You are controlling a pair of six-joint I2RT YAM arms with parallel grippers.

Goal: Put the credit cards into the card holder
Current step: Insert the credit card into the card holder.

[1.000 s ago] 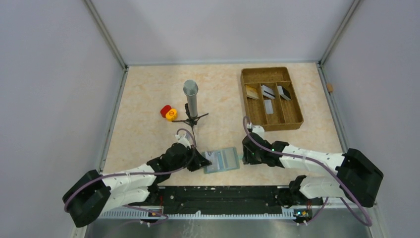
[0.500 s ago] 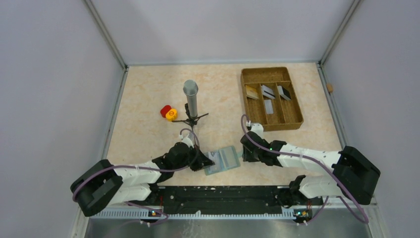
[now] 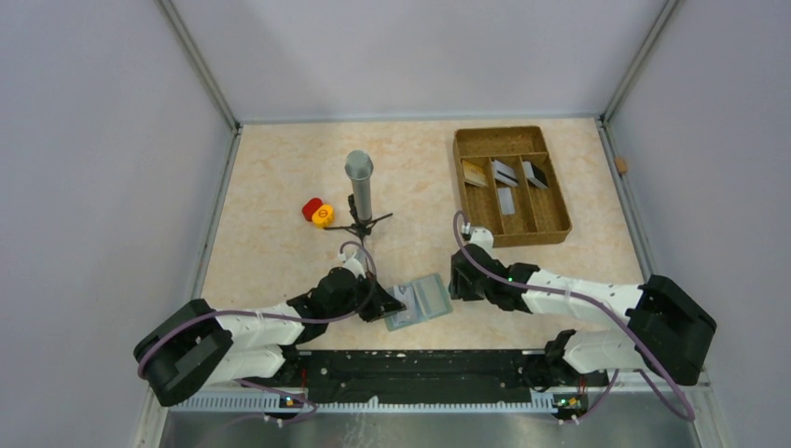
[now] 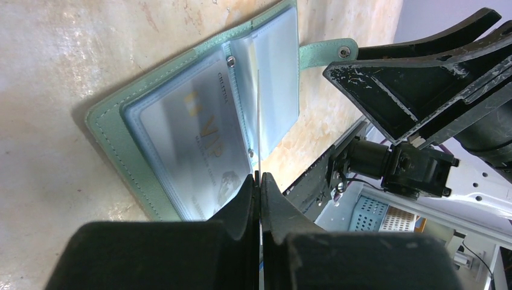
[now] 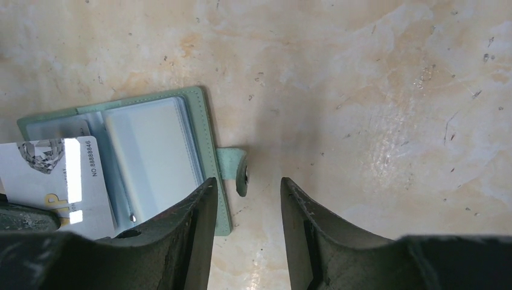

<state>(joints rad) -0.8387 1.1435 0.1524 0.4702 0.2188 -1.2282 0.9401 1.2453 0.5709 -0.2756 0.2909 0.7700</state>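
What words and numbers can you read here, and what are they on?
"NO 888846": on the silvery card in the left tool.
"VIP": gold letters showing in the clear sleeve of the card holder.
Small print beside it: too blurred to read.

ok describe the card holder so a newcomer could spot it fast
At the near edge of the table, between the left claw and the right claw, lies the card holder. It is the flat mint-green wallet lying open, clear sleeves up, with a snap tab, unlike the brown tray farther back.
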